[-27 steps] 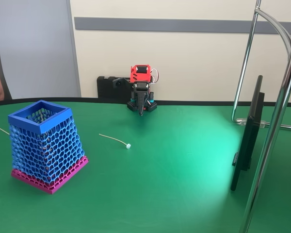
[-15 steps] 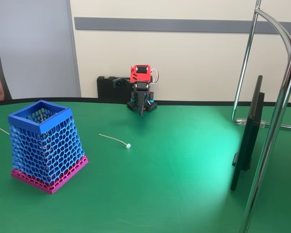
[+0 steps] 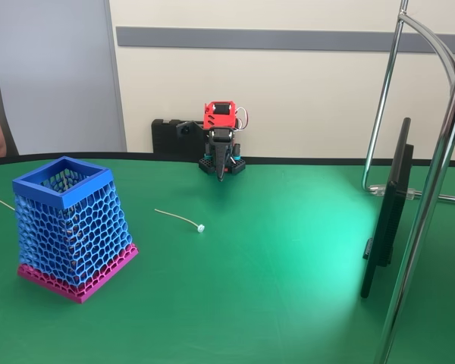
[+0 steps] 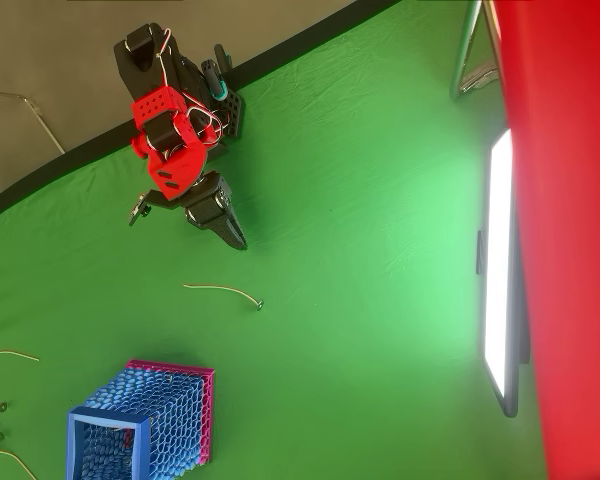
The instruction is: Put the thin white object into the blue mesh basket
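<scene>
Fixed view, left to right: the blue mesh basket (image 3: 70, 226) stands upright on the green bench (image 3: 273, 288) at near left. The thin white object (image 3: 180, 218) lies flat on the bench just right of the basket and apart from it, knob end toward the right. Farther back, at the bench's far edge, the arm is folded with its claw (image 3: 222, 173) pointing down, jaws closed on nothing. Overhead, the claw (image 4: 236, 238) sits near the strand (image 4: 225, 292) without touching it. Judged progress: none yet; reaching, grasping, carrying and dropping all remain.
</scene>
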